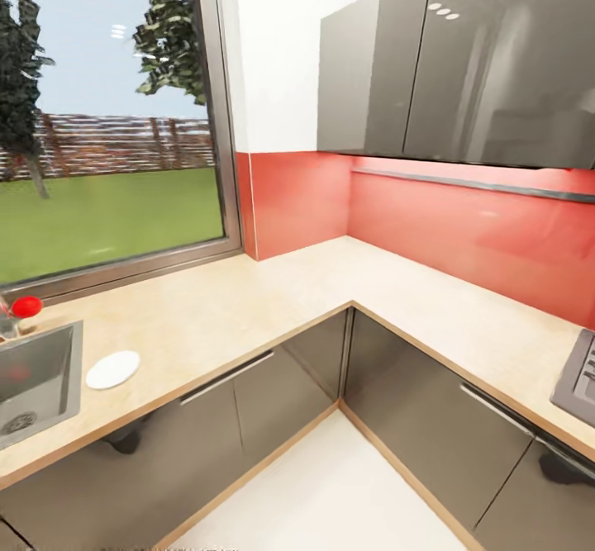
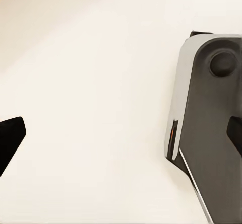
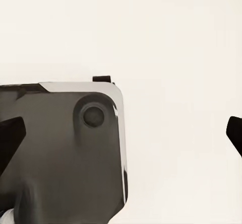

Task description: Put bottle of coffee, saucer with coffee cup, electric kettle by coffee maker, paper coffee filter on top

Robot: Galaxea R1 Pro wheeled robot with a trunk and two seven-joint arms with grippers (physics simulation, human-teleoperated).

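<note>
The kitchen countertop (image 1: 248, 303) is a light wood L-shaped counter with grey cabinet fronts, running under a window and along a red wall. The saucer (image 1: 113, 369), a small round white plate, lies flat on it just right of the steel sink (image 1: 37, 377). My left gripper (image 2: 121, 136) hangs open over pale floor, its dark fingertips (image 2: 10, 138) far apart with nothing between them. My right gripper (image 3: 121, 133) is open too, above the floor and my own base. The coffee maker, bottle of coffee, cup, kettle and filter are out of view.
A small red-topped item (image 1: 25, 307) stands behind the sink. A grey hob (image 1: 578, 377) sits at the counter's right end. Dark glossy wall cabinets (image 1: 463, 64) hang above. My grey base (image 3: 60, 153) shows under both wrists. White floor (image 1: 330, 493) lies in the corner.
</note>
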